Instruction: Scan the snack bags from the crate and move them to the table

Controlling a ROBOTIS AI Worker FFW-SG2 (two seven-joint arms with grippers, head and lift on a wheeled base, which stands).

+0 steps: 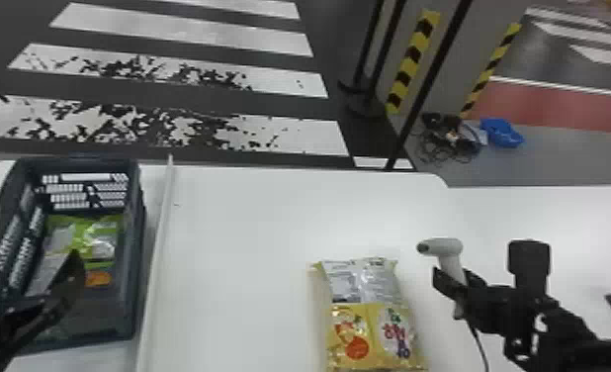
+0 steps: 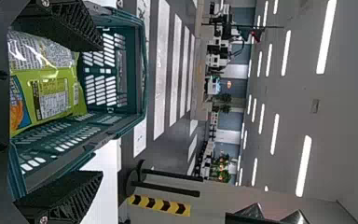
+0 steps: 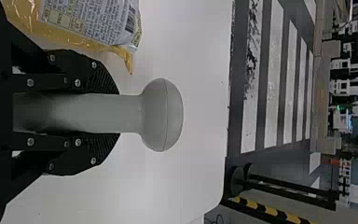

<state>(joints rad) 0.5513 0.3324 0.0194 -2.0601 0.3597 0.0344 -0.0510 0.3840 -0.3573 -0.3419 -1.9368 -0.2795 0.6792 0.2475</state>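
Head view has the crate (image 1: pixel 140 247) on the robot's left, with a green snack bag (image 1: pixel 82 240) inside it. A yellow snack bag (image 1: pixel 369 321) lies on the bare white table (image 1: pixel 240 247), near the scanner (image 1: pixel 443 246). The left gripper (image 2: pixel 100 111) is at the crate, its fingers spread wide with nothing between them; how deep they sit below the rim I cannot tell. The right gripper (image 3: pixel 117 114) is closed around the scanner's handle, with the scanner's head beyond the fingertips.

The step in hand looks to be picking the green snack bag out of the crate. Done well, the open fingers should straddle a loose fold or the sealed end, clear of the crate's side walls, and go low enough to catch film on both faces. Squeeze only until the film holds; a hard pinch could crush the contents, a shallow one may let slick film slide away. Lift straight up until the bag clears the rim, then turn its printed code towards the scanner's nose, keeping the film taut and free of folds. Set it beside the yellow snack bag, not on top.
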